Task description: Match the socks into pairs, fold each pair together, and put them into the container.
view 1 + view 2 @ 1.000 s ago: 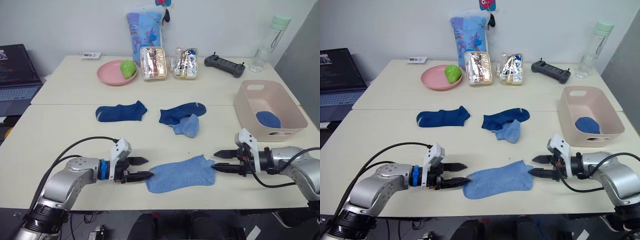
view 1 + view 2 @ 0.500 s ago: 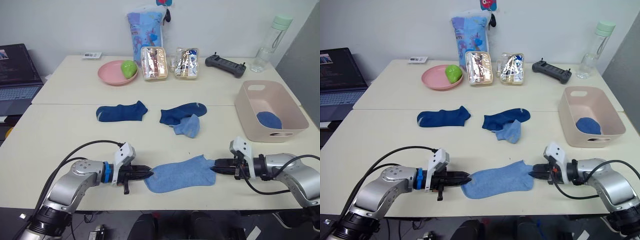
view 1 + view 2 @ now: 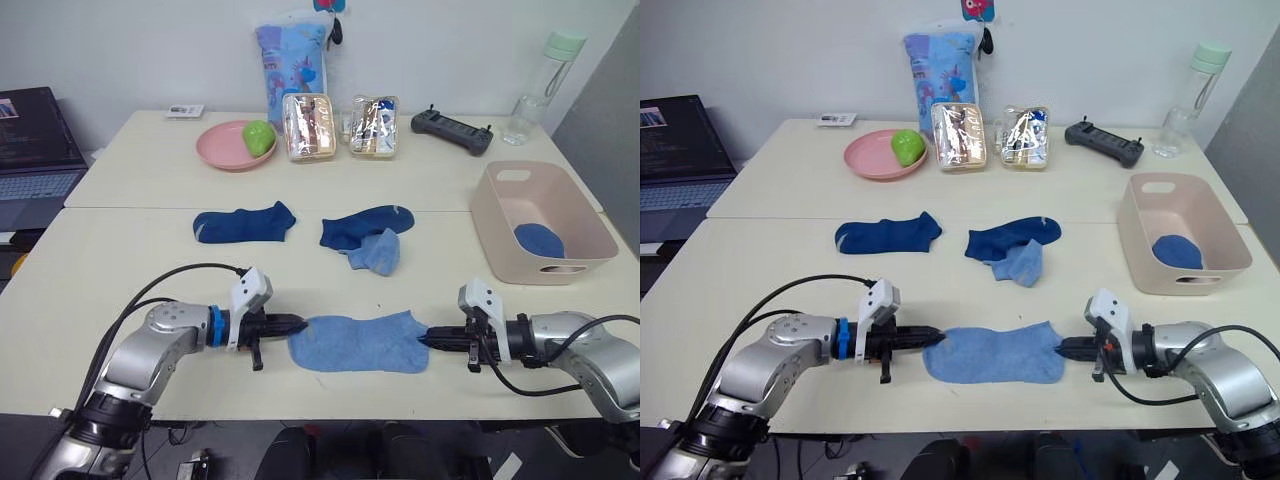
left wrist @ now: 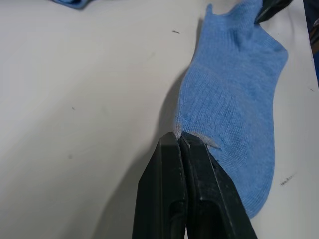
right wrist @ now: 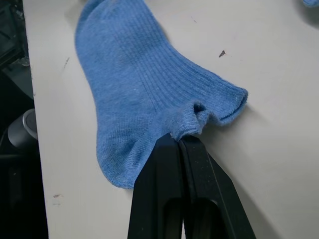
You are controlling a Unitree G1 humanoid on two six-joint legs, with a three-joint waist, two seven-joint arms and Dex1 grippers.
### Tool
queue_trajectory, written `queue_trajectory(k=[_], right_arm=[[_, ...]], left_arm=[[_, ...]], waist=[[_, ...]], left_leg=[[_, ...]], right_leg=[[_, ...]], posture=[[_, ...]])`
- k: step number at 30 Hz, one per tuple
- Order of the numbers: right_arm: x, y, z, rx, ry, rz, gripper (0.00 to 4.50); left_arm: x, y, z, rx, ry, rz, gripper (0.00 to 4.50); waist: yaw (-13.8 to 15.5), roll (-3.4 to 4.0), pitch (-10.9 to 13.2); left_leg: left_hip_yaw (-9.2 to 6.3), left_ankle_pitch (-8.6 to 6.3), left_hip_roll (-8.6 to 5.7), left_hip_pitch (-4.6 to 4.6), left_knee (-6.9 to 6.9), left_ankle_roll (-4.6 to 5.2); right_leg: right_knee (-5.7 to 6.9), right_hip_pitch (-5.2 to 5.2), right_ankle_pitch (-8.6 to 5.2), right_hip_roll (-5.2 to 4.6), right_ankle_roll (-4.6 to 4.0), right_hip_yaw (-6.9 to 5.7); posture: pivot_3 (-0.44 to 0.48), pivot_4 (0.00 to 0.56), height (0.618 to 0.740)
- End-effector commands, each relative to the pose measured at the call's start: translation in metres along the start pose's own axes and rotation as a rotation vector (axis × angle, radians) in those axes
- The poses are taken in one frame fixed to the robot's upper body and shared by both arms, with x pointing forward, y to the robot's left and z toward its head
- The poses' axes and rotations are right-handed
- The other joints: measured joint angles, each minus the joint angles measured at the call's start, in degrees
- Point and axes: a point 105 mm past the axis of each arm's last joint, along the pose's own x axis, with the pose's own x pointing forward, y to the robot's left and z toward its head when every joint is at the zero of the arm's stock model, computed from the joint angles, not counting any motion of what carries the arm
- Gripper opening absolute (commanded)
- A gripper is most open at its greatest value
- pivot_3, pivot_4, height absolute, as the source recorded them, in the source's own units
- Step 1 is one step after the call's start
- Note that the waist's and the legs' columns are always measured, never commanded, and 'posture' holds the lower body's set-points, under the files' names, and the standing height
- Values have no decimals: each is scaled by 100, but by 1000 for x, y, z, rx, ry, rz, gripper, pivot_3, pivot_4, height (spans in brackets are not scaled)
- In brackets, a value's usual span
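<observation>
Left gripper point(image 3: 297, 323): fingers pressed together, pinching the toe edge of the light blue sock point(image 3: 358, 342) at the near edge of the table point(image 3: 120, 250).
Right gripper point(image 3: 428, 340): fingers closed too, nipping a bunched bit of the cuff at the sock's other end.
Held sock: stretched flat between the two grippers, lying on the table; looks like one layer, though a second under it can't be ruled out.
Other socks: a navy sock point(image 3: 241, 222) lies alone toward the left; a second navy sock point(image 3: 364, 225) sits mid-table with a small light blue sock point(image 3: 377, 252) overlapping its near end.
Tub point(image 3: 584, 224): far right, well apart from the held sock; one folded blue bundle point(image 3: 539, 240) inside.
Done: probably one pair put away.
Left: likely two pairs to match, fold and drop in; held sock not yet folded.
Change from a second ago: both grippers were open, tips at the sock's ends; now clamped. The sock lay slanted but flat, now pulled straighter, about the same length. Left gripper has moved farther from the table's near edge.
Clutter behind: pink plate point(image 3: 225, 151), snack boxes point(image 3: 307, 127), bottle point(image 3: 538, 84).
</observation>
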Motion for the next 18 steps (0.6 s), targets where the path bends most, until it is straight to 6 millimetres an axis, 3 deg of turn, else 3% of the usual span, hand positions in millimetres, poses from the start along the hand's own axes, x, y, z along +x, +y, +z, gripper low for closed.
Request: queue_trajectory(k=[1, 6, 9, 12, 15, 18], right_arm=[[1, 5, 8, -22, -30, -9, 39], [0, 2, 10, -7, -56, -59, 39], [1, 4, 9, -22, -60, -76, 39], [-3, 3, 8, -36, -57, -84, 649], [-17, 0, 10, -88, -44, -118, 1738], [-29, -5, 26, -152, -88, -186, 2777]], left_arm=[[-3, 3, 6, 40, 2, -11, 0], [-4, 13, 5, 68, 14, 22, 0], [-4, 3, 3, 67, 23, -40, 0], [-5, 11, 6, 72, -6, 13, 614], [-12, 22, 24, 59, -101, 92, 1581], [-25, 17, 34, 129, -142, 111, 2490]], waist=[[-1, 0, 0], [-2, 0, 0], [-3, 0, 0], [-2, 0, 0], [1, 0, 0], [-17, -2, 1]], left_leg=[[0, 0, 0, 0, 0, 0], [3, 0, 0, 0, 0, 0], [2, 0, 0, -1, 1, 0], [2, 0, 0, -1, 1, 0], [2, 0, 0, -2, 2, 0], [2, 0, 0, -1, 4, 0]], right_leg=[[0, 0, 0, 0, 0, 0], [-1, -1, 0, 0, 0, 4], [0, 0, 0, 0, 0, 3], [-2, -1, 0, 0, 0, 3], [-1, -1, 0, 0, 0, 3], [0, 0, 0, 0, 1, 3]], posture=[[0, 150, 740], [0, 150, 740], [0, 150, 740], [0, 150, 740], [0, 150, 740], [0, 150, 740]])
